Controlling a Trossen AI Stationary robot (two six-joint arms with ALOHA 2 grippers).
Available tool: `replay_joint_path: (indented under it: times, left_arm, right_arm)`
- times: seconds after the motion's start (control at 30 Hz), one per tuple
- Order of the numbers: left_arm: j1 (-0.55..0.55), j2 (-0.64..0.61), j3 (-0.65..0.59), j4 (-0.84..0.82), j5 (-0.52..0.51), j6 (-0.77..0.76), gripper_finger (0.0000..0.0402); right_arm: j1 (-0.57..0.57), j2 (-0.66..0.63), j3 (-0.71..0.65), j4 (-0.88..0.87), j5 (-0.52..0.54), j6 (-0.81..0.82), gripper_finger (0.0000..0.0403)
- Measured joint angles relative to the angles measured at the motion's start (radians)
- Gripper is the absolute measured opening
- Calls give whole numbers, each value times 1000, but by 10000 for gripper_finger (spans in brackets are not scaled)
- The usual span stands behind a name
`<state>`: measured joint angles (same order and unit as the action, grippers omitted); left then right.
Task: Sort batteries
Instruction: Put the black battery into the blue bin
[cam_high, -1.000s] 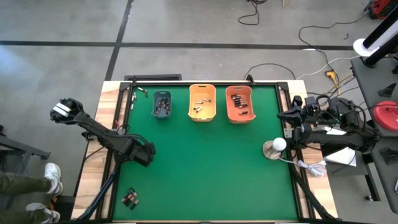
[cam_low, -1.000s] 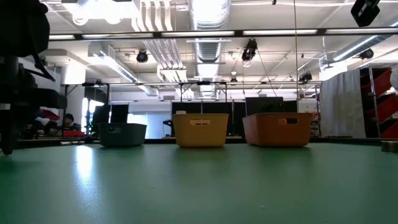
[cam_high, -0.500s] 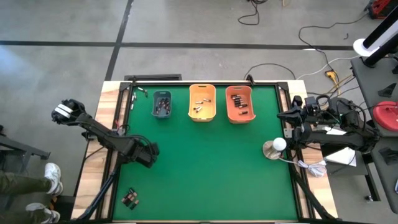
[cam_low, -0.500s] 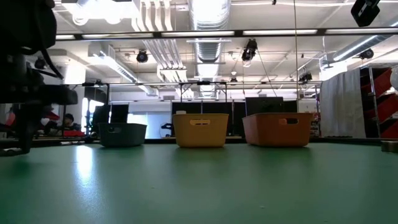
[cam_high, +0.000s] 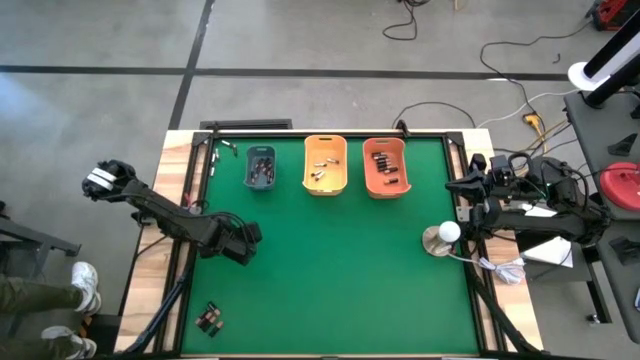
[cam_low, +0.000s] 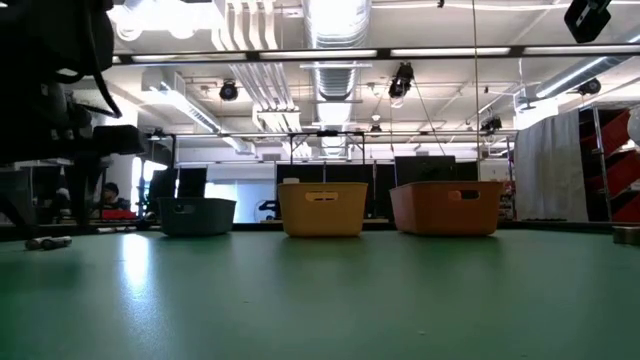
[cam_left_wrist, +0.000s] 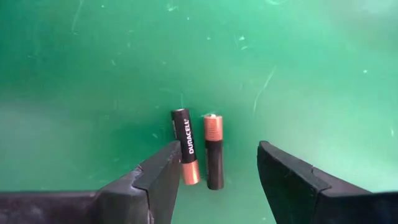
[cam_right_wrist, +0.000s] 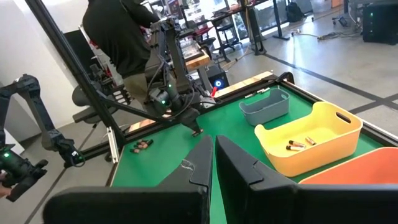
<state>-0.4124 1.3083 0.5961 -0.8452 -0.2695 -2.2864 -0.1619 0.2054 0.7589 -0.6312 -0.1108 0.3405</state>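
The left gripper (cam_high: 248, 238) is positioned over the left half of the green desk (cam_high: 340, 270), well short of the bins. Its fingers (cam_left_wrist: 158, 180) are held apart and nothing is clamped between them. In the left wrist view, two batteries (cam_left_wrist: 199, 149) are seen lying side by side on the desk surface, just beside each other, roughly between and slightly beyond the finger tips; no contact with the fingers can be confirmed. One cell is black with a copper end, the other copper at one end and black along the rest.

The right gripper (cam_right_wrist: 213, 155) is parked at the right edge of the desk, and its fingers are closed together on nothing.

Three bins are set in a row along the far edge of the desk: a grey-blue bin (cam_high: 260, 168), a yellow bin (cam_high: 325, 165) and an orange bin (cam_high: 386, 167). Small cells are visible inside each. A further small cluster of batteries (cam_high: 209, 318) is noted near the front left corner of the desk. A round white object (cam_high: 441, 238) is recorded by the right arm. A person in dark clothing (cam_right_wrist: 124, 31) is visible beyond the desk in the right wrist view.
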Motion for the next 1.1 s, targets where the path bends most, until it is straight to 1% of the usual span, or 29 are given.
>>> replay_joint_path:
  times: [0.27,0.47,0.57,0.67,0.7,0.8,0.87,0.97,1.1]
  left_arm:
    - [37,0,-2,-10,-10,30,191]
    - [41,-1,-3,-11,-8,32,191]
    - [41,-7,-2,-15,-6,32,191]
    - [41,-9,-2,-16,-8,31,191]
    - [41,-7,-4,-20,0,27,191]
    - [41,8,-15,-21,7,16,189]
    - [42,18,-16,-19,12,12,185]
    - [43,38,-16,-18,18,9,175]
    - [43,66,-15,-11,33,14,152]
  right_arm:
    - [0,0,0,0,0,0,13]
    - [0,0,0,6,0,0,13]
    - [0,0,0,37,0,2,13]
    - [0,0,0,82,1,75,13]
    - [0,0,0,99,14,105,13]
    - [0,10,2,148,107,168,13]
    - [0,20,2,163,117,183,13]
    - [0,40,2,198,120,162,13]
    - [0,83,2,204,168,179,13]
